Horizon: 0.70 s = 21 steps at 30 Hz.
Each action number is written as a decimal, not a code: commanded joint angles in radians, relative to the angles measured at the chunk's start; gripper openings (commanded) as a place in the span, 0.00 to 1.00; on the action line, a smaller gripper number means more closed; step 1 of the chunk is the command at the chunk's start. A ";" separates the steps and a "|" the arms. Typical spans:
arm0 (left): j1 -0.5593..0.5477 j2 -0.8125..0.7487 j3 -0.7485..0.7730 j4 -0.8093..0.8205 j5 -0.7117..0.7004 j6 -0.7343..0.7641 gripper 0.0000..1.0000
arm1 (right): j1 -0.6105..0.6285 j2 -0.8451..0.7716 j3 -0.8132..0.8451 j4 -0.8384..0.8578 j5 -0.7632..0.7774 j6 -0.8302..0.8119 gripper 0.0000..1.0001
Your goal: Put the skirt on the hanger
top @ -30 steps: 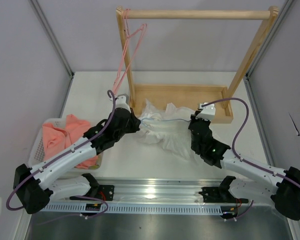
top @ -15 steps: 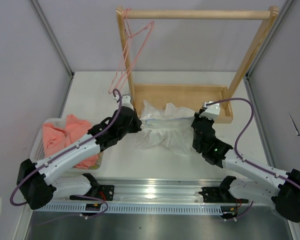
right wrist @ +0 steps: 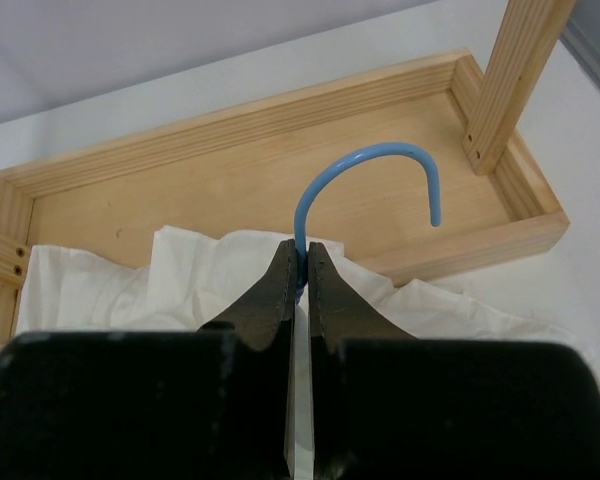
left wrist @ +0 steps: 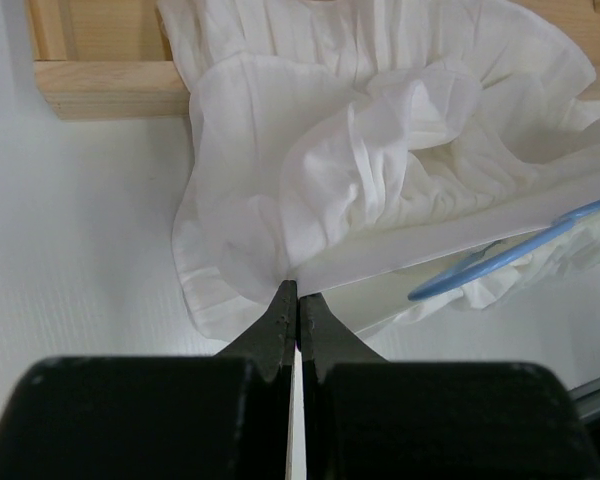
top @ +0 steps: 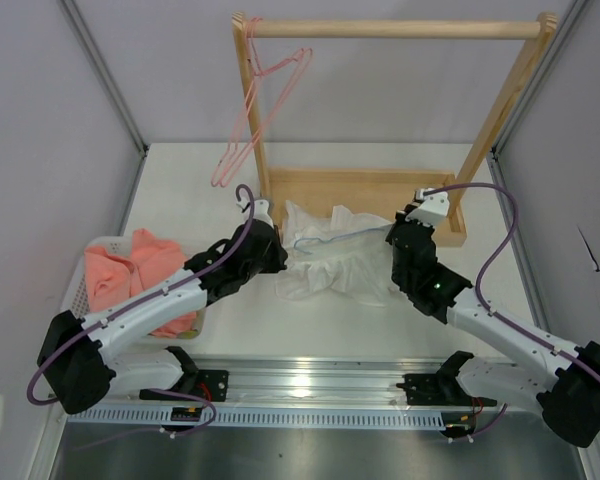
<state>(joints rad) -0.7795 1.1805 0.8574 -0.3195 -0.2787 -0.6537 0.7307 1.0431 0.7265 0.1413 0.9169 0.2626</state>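
Clamped shut, the right gripper pinches the neck of the hanger just below its blue hook, which curves up over the tray of the wooden rack. From that grip the thin blue wire runs leftward across the skirt - part of it shows as a loop lying in the folds in the left wrist view. The left gripper is also fully closed, with its tips nipping the ruffled edge of the white fabric at the skirt's left side. The skirt lies bunched on the table between the two grippers, and its far edge drapes over the front rail of the tray. Off to the left - well apart - a basket holds a pink cloth.
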 commanded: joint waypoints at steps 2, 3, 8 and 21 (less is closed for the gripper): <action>0.006 0.011 -0.001 -0.009 -0.027 0.025 0.00 | -0.037 -0.006 0.042 -0.040 0.021 0.030 0.00; 0.006 0.014 0.000 -0.007 -0.024 0.026 0.00 | -0.036 -0.017 0.036 -0.028 0.019 0.030 0.00; 0.005 0.034 -0.006 -0.004 -0.010 0.023 0.00 | -0.088 -0.044 0.017 -0.055 -0.038 0.087 0.00; 0.006 0.041 0.123 -0.044 -0.001 0.028 0.00 | -0.086 -0.107 -0.084 -0.005 -0.047 0.055 0.00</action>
<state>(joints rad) -0.7795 1.2198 0.9047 -0.3214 -0.2474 -0.6537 0.6487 0.9596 0.6621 0.0982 0.7918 0.3473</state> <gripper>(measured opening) 0.009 0.039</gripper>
